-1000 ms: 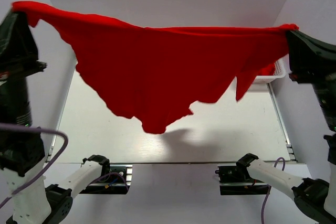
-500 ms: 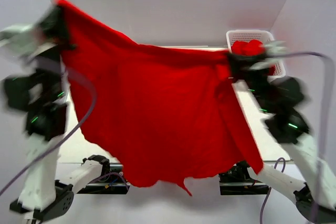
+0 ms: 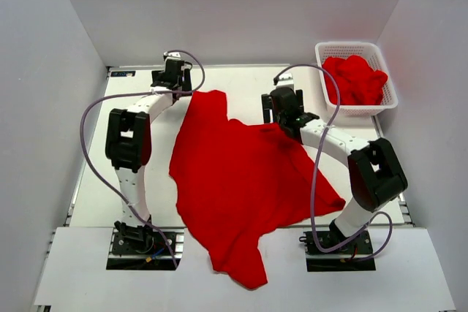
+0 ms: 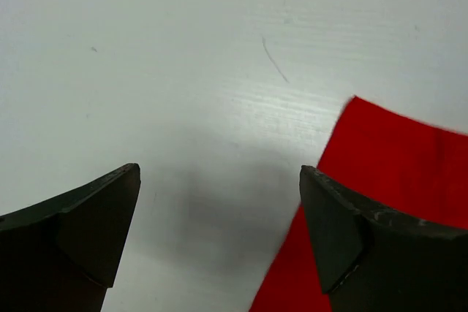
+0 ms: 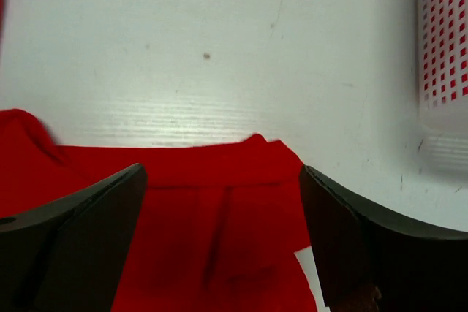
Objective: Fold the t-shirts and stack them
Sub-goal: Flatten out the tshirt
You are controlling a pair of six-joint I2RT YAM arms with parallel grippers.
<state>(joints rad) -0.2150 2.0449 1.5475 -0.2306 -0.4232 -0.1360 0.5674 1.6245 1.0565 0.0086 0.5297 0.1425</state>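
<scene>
Bare desk (image 3: 241,82) stays open along the far edge and both sides, walled left, right and behind. The white lattice basket (image 3: 360,110) in the far right corner holds crumpled red t-shirts (image 3: 356,77). One red t-shirt (image 3: 234,173) lies spread mid-desk, its lower end draped over the near edge. The left fingers (image 3: 174,85) gape empty just beside its far left corner. The right fingers (image 3: 280,101) gape empty over its far right edge.

White table (image 3: 241,82) — red t-shirt (image 3: 234,173), basket (image 3: 356,111)
</scene>
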